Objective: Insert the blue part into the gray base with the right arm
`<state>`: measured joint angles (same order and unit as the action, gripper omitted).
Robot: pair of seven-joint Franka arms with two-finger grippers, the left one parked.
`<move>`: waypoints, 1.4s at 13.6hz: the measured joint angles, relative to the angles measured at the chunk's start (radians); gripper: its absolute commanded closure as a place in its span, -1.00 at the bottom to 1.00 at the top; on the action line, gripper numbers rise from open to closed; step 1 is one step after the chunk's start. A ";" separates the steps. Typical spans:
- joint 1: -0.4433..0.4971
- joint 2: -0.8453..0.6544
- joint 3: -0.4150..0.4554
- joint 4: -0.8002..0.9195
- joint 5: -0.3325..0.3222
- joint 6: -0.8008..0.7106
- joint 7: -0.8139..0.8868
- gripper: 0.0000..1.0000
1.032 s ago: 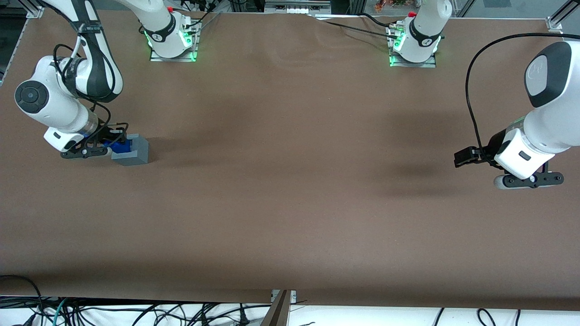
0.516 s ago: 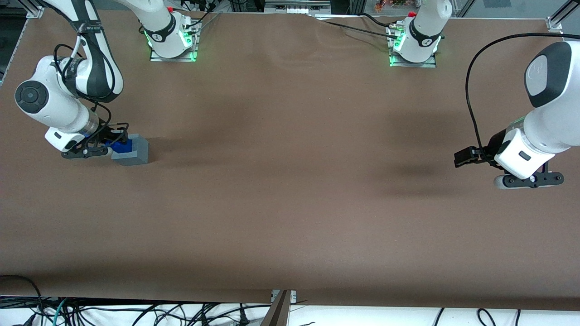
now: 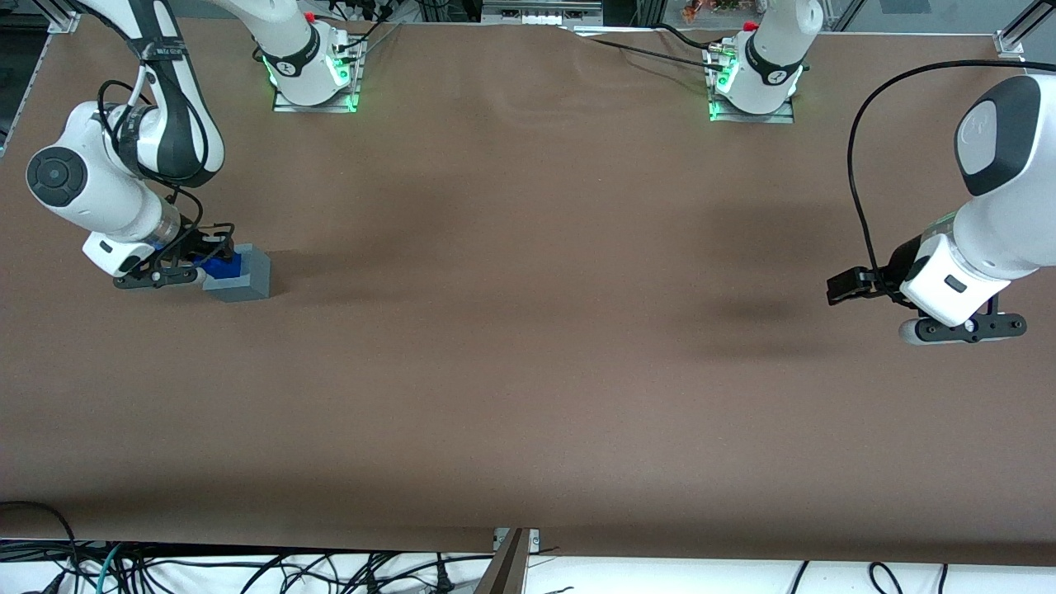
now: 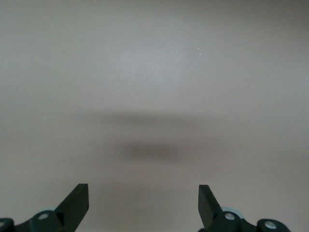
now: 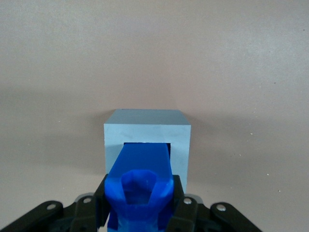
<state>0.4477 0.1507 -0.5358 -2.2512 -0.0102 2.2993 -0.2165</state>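
The gray base [image 3: 243, 276] is a light gray cube on the brown table toward the working arm's end. The right arm's gripper [image 3: 194, 262] is beside it, shut on the blue part [image 3: 221, 266], whose tip reaches into the cube's opening. In the right wrist view the blue part [image 5: 141, 186] sits clamped between the black fingers [image 5: 182, 203], and its leading end enters the square recess of the gray base [image 5: 147, 133]. The gripper [image 5: 140, 203] is some way above the table.
The brown table [image 3: 528, 330] stretches wide. Two arm bases with green lights [image 3: 313, 74] [image 3: 755, 82] stand at the edge farthest from the front camera. Cables lie below the table's near edge [image 3: 247, 569].
The right arm has shifted very slightly; the blue part sits a touch closer into the gray base. Otherwise nothing has visibly moved.
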 measured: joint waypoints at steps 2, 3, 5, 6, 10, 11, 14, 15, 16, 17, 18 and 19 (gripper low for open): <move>0.000 0.001 0.000 0.000 0.000 -0.001 -0.008 -0.97; 0.000 0.001 0.000 0.000 0.001 0.000 -0.015 -0.97; 0.000 0.001 0.000 0.000 0.001 0.000 -0.021 -0.97; 0.000 0.001 0.001 0.000 0.002 0.000 -0.023 -0.97; 0.001 -0.002 0.002 0.007 0.002 -0.002 -0.024 -0.97; 0.001 -0.005 0.003 0.020 0.002 -0.017 -0.025 -0.97; 0.004 -0.017 0.004 0.157 0.002 -0.225 -0.026 -0.97; 0.006 -0.022 0.007 0.227 0.002 -0.325 -0.026 -0.97; 0.008 -0.029 0.013 0.297 0.002 -0.415 -0.026 -0.98; 0.012 -0.034 0.018 0.364 0.002 -0.488 -0.026 -0.98; 0.015 -0.038 0.022 0.424 0.002 -0.541 -0.026 -0.98; 0.017 -0.040 0.025 0.482 0.002 -0.585 -0.026 -0.98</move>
<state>0.4643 0.1110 -0.5109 -1.7696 -0.0083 1.7147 -0.2425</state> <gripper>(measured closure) 0.009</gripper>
